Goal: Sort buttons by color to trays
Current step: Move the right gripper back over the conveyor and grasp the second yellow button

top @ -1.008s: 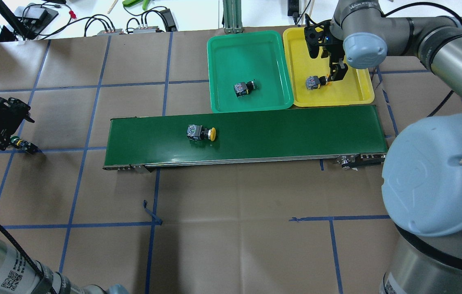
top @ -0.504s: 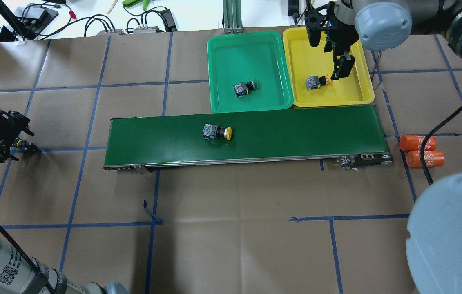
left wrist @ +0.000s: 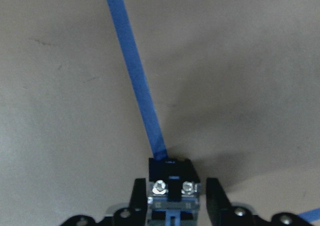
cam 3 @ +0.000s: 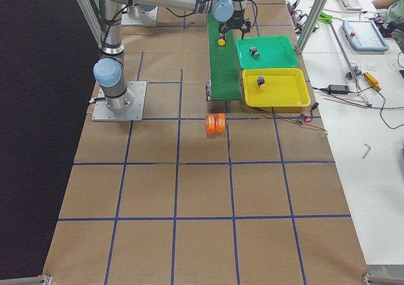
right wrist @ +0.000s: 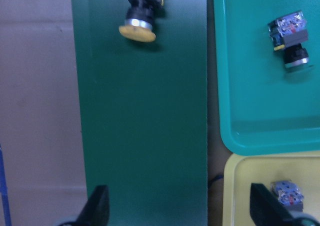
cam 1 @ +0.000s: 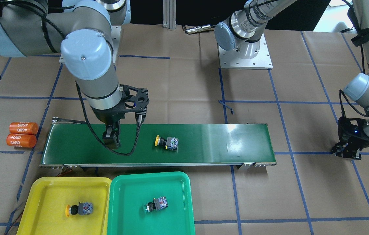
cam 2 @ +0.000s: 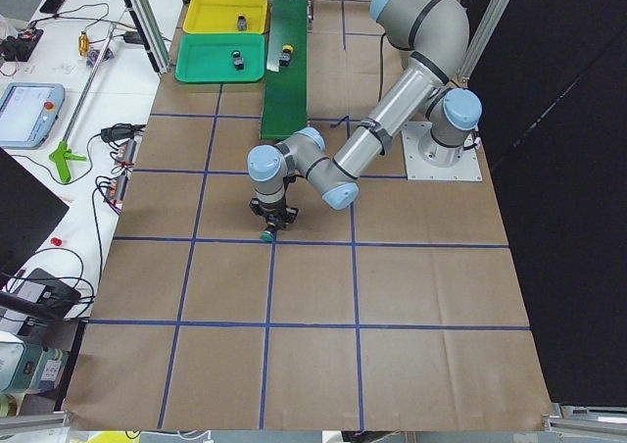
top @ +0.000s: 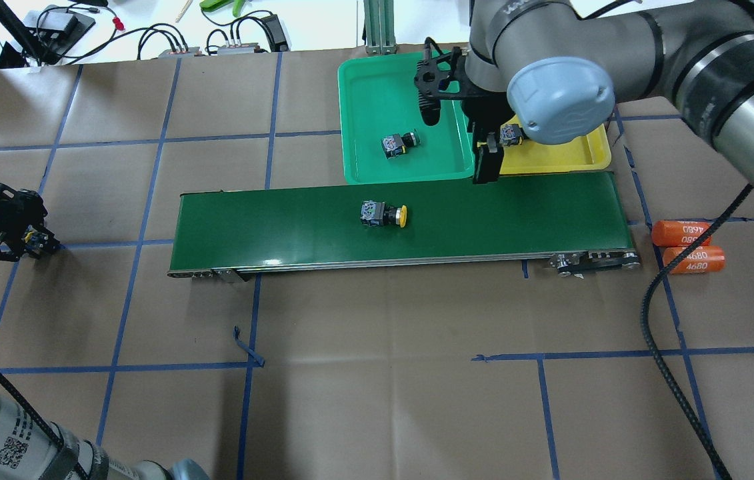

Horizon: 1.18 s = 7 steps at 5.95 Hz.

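Observation:
A yellow-capped button (top: pixel 383 215) lies on its side on the dark green conveyor belt (top: pixel 283 227); it also shows in the front view (cam 1: pixel 166 142). My right gripper (cam 1: pixel 111 138) hangs open and empty above the belt, apart from that button, nearer the trays. The right wrist view shows its fingers (right wrist: pixel 97 208) wide apart. The green tray (top: pixel 377 80) holds a green-capped button (top: pixel 400 143). The yellow tray (cam 1: pixel 47 202) holds a yellow-capped button (cam 1: pixel 80 209). My left gripper (top: pixel 33 240) sits low at the table's far left, closing on a green-capped button (left wrist: pixel 172 186).
Two orange cylinders marked 4680 (top: pixel 687 247) lie on the paper past the belt's right end. The trays stand side by side against the belt's far edge. Blue tape lines cross the brown paper. Cables and tools lie beyond the table's back edge.
My right arm swung from over the yellow tray to above the belt, leaving a yellow button in that tray. The belt's yellow button travelled right. My left gripper sank slightly.

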{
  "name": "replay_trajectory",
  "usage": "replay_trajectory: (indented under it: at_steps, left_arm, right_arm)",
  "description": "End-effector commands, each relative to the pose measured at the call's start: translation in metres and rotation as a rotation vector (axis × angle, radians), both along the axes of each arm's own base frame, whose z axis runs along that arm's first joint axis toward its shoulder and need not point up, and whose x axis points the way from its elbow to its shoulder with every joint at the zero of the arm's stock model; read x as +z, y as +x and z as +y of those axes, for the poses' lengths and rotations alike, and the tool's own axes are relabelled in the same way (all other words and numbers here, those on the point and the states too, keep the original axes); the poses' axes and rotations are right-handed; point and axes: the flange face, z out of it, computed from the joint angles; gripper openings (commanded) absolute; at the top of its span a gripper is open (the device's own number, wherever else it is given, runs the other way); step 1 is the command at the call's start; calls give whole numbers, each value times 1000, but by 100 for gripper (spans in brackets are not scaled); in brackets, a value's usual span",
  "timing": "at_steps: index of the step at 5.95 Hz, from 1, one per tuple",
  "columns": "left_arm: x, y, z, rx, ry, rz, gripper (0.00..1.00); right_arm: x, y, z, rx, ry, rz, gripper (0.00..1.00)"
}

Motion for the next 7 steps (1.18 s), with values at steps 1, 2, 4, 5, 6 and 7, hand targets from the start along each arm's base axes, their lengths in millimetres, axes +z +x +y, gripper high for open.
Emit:
replay_trajectory:
  at_steps: [1, 2, 4, 5, 6, 7]
  left_arm:
    - [19, -10, -1, 97, 7, -15, 3]
    - [42, -50, -5, 159, 59, 12, 3]
    - [73, -154, -24, 194, 82, 7, 3]
    - [76, -191, -24, 276, 120, 8, 4]
    - [91, -248, -22, 373, 137, -5, 4]
    - [93, -297, -25, 399, 132, -14, 4]
  right_arm:
    - [-35, 59, 13, -40, -41, -28, 100]
    - [-67, 71, 17, -55, -64, -47, 100]
    - [-112, 44, 26, 7, -96, -43, 100]
    - [-122, 1, 15, 3, -96, -34, 100]
    - [-129, -31, 16, -37, -74, -26, 100]
    - [-128, -39, 18, -31, -73, -27, 97]
